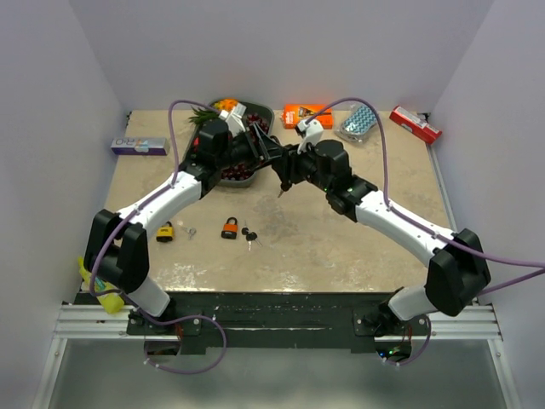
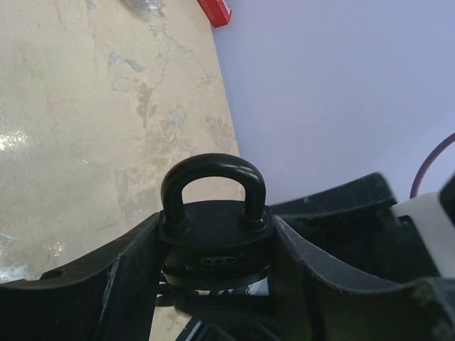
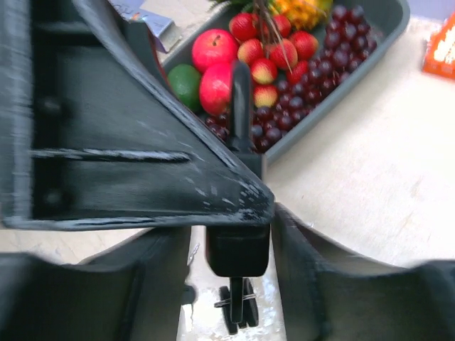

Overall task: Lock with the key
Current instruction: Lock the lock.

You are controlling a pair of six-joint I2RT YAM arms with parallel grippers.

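L gripper (image 2: 215,280) was clamped on the black padlock (image 2: 213,238), a matte rounded body, held over the mottled beige table (image 1: 341,239). The U shackle (image 2: 213,174) had both legs in the body. R gripper (image 3: 238,273) jaws sat narrow either side of a black block (image 3: 238,249) w/ key bunch (image 3: 238,307) dangling below. Contact unclear, can't tell the grip. Gray plastic tray (image 3: 387,32) of glossy fruit sat behind.

Top camera looks down on the whole table (image 1: 341,247); both wrist cameras closely frame the padlock (image 2: 213,241)
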